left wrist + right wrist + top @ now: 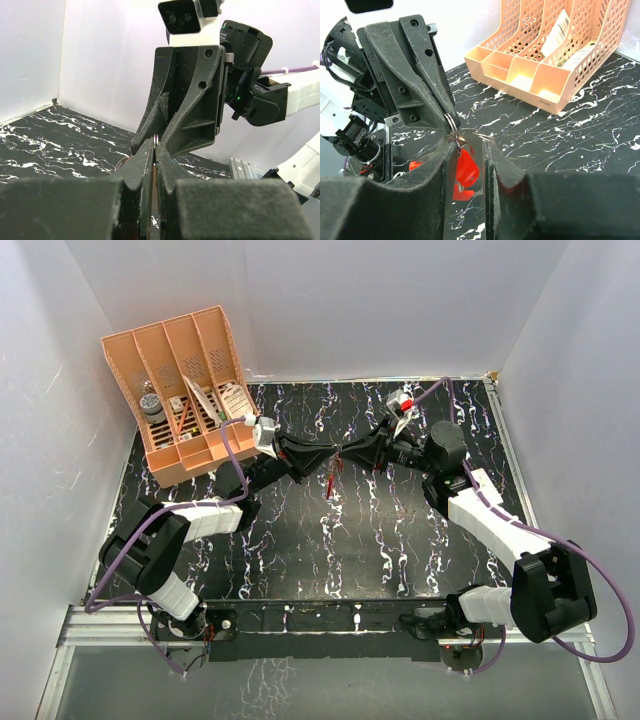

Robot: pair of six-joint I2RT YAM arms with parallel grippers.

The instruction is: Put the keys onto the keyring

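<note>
Red keyring (465, 167) dangles, left end effector (451, 118) clamped on it and right end effector (156, 141) still part open; slack could drop it.

There were two arms, the left arm (200, 520) and the right arm (490, 525), and two grippers, the left gripper (328, 454) and the right gripper (350, 449). One peach file rack (190, 455) had four slots. One red keyring (465, 167) and one metal split ring (452, 120) showed.

Top view looks down from behind, wrist views close, facing each other
</note>
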